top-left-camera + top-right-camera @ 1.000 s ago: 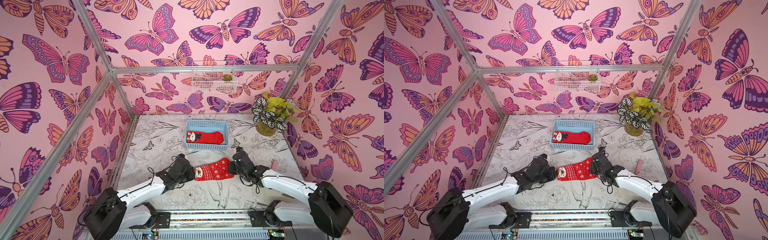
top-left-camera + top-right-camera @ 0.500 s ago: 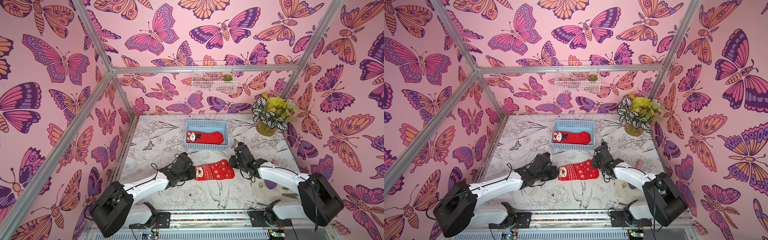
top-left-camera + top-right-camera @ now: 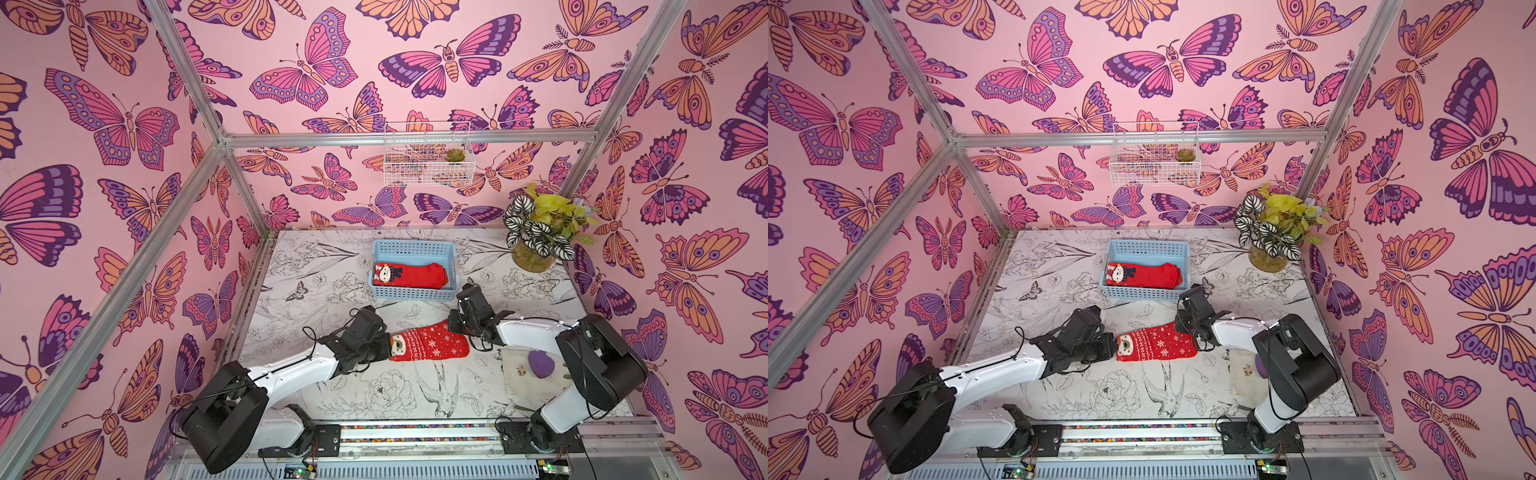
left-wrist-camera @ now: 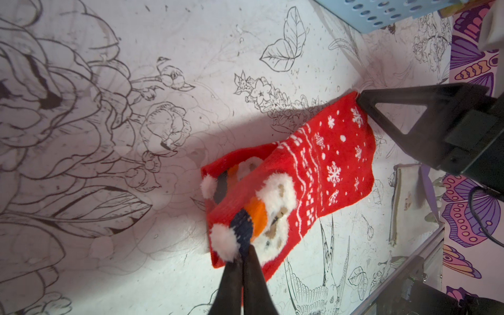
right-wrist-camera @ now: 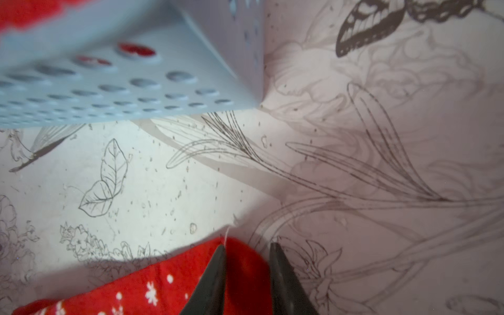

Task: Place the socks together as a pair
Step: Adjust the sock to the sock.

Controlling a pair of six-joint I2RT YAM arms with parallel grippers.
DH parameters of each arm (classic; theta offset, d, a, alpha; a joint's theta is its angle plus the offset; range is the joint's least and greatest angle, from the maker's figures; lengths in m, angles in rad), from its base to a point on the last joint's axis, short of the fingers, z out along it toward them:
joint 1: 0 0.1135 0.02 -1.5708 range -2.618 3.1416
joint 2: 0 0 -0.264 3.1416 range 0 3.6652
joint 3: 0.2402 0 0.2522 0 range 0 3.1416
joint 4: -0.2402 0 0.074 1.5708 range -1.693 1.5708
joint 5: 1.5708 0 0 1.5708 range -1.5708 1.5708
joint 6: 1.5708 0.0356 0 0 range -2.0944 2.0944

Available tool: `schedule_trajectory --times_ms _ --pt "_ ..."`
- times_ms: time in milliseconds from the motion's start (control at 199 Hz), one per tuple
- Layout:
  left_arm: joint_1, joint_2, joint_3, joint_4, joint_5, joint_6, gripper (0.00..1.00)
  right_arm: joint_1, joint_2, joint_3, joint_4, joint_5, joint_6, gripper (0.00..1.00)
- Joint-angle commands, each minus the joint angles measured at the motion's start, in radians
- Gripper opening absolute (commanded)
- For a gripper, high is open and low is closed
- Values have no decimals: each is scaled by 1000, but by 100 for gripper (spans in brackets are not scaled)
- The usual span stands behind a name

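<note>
Two red snowflake socks (image 3: 432,344) (image 3: 1158,344) with animal-face cuffs lie stacked on the table's middle. In the left wrist view the lower sock's cuff (image 4: 240,166) peeks out from under the upper one (image 4: 321,163). My left gripper (image 3: 386,347) (image 4: 244,252) is shut on the upper sock's cuff. At the toe end, my right gripper (image 3: 452,328) (image 5: 248,246) is open, with the red toe (image 5: 245,261) lying between its parted fingers. A plain red sock (image 3: 411,275) with a face cuff lies in the blue basket (image 3: 415,249).
The basket's near corner (image 5: 191,90) stands close beyond the right gripper. A potted plant (image 3: 536,237) is at the back right. A purple rounded thing (image 3: 541,363) rests on a cloth (image 3: 517,376) by the right arm. A wire basket (image 3: 428,160) hangs on the back wall.
The snowflake socks have come down flatter on the table. The right gripper's jaws have parted at the toe. The left gripper stays shut on the cuff.
</note>
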Motion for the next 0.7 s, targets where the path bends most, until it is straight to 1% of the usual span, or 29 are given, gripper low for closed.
schedule_trajectory --times_ms 0,85,286,301,497,502,537,697 --pt "8 8 -8 -16 10 8 0 -7 19 7 10 -19 -10 30" --pt "8 10 -6 -16 9 9 0 -6 13 -13 30 -35 -6 25" --pt "8 -1 -4 -16 15 9 0 8 -42 -26 15 -35 -9 2" --pt "8 -2 -4 -15 15 10 0 10 -70 -25 11 -32 -12 0" --pt "10 -10 23 -33 30 31 0 31 -208 -19 -73 23 -34 0" --pt "10 -29 24 -34 30 32 0 32 -213 -19 -76 25 -34 0" --pt "10 -51 30 -39 33 35 0 34 -239 -26 -90 35 -35 0" --pt "10 -45 53 -52 76 54 0 37 -344 -83 -143 58 -12 0"
